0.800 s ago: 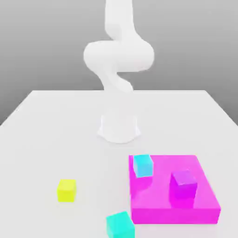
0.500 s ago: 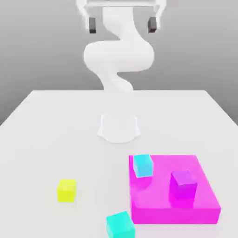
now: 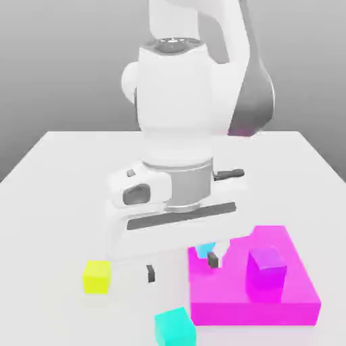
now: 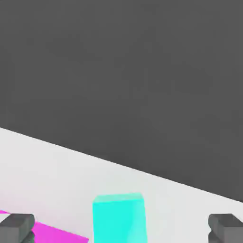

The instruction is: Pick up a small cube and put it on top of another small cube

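The arm (image 3: 177, 108) reaches down from the top of the exterior view, its wrist upright above the pincer (image 3: 182, 267) and the fingers pointing down. The wide body of the pincer sits turned a little, its end on the exterior view's left lower in the picture than the other. Its two fingertips (image 3: 151, 274) are spread wide apart. The turquoise cube (image 3: 176, 329) is on the table (image 3: 81, 203), apart from the pincer and nearer the exterior camera; in the hand view it shows in the gap between the fingertips. The yellow cube (image 3: 96, 277) is on the table past the fingertip on the exterior view's left. Toward the exterior view's right of the pincer is the magenta slab (image 3: 230, 297), bearing the purple cube (image 3: 267, 267); the sky-blue cube (image 3: 205, 250) is partly hidden behind the pincer
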